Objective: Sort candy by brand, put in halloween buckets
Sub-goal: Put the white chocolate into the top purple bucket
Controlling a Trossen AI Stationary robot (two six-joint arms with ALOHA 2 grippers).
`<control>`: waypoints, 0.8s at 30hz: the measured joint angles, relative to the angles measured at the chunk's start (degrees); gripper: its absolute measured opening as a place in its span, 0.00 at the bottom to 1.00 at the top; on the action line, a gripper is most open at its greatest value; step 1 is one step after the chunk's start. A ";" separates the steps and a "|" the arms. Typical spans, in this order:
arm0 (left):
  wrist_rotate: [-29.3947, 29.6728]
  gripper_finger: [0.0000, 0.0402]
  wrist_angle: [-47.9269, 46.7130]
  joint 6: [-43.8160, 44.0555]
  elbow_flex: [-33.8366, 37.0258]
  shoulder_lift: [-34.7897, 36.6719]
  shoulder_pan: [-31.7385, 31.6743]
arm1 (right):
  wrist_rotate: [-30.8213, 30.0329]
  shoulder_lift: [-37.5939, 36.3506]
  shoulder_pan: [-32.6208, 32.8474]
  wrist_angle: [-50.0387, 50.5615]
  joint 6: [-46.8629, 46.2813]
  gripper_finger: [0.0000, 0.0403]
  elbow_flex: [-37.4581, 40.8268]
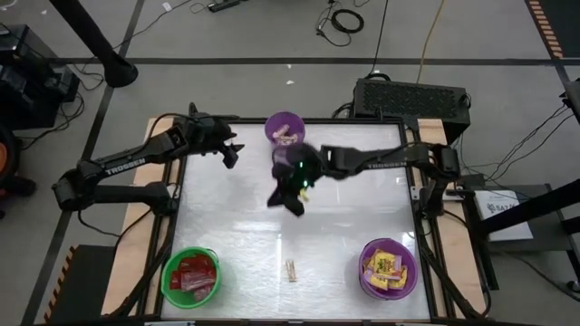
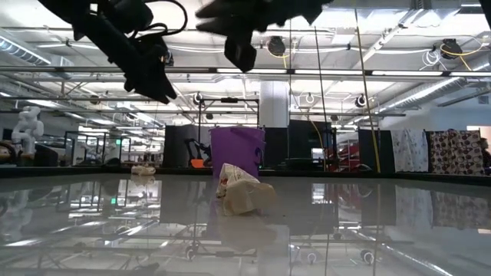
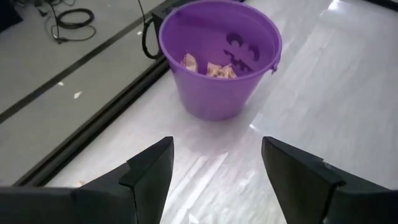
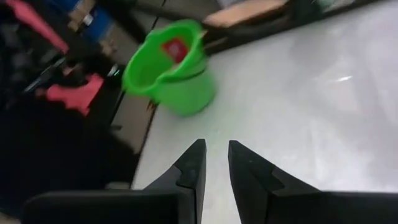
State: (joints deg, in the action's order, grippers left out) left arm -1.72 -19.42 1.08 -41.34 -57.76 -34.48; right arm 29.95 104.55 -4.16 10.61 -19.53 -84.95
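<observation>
Three buckets stand on the white table. A purple bucket (image 1: 285,129) at the far middle holds tan twisted pieces (image 3: 211,67). A green bucket (image 1: 191,274) at the near left holds red packets. A second purple bucket (image 1: 388,268) at the near right holds yellow packets. One tan piece (image 1: 291,270) lies on the table near the front edge. My left gripper (image 3: 214,146) hovers open just left of the far purple bucket, holding nothing. My right gripper (image 4: 216,146) hangs over the table's middle (image 1: 288,201), pointing toward the green bucket. Only a narrow gap separates its fingers, and nothing is between them.
Both arms reach in from the table's left and right sides and are high above the surface in the low view. The table's raised frame runs along its edges. Cables and a dark box (image 1: 412,98) lie beyond the far edge.
</observation>
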 joint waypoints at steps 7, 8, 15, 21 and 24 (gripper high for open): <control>0.24 0.63 -3.02 -0.02 0.00 -0.78 0.04 | -5.46 0.00 8.50 5.67 -2.10 0.15 0.00; 0.27 0.63 -3.30 -0.02 0.01 -1.11 0.04 | -6.16 -0.02 9.61 6.61 -3.02 0.15 0.00; 0.31 0.63 -4.08 0.09 0.02 -3.94 0.09 | -10.74 0.26 15.88 15.10 -2.79 0.15 0.00; 0.41 0.63 -5.73 3.05 0.00 -4.52 0.09 | -13.74 0.28 19.30 21.40 5.87 0.15 0.00; 0.74 0.63 -6.56 4.64 0.00 -4.52 0.15 | -13.73 0.31 20.95 24.97 11.41 0.15 0.07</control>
State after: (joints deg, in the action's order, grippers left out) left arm -0.98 -25.98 5.72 -41.34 -62.28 -34.33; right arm 16.22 104.86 16.79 35.58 -8.11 -84.87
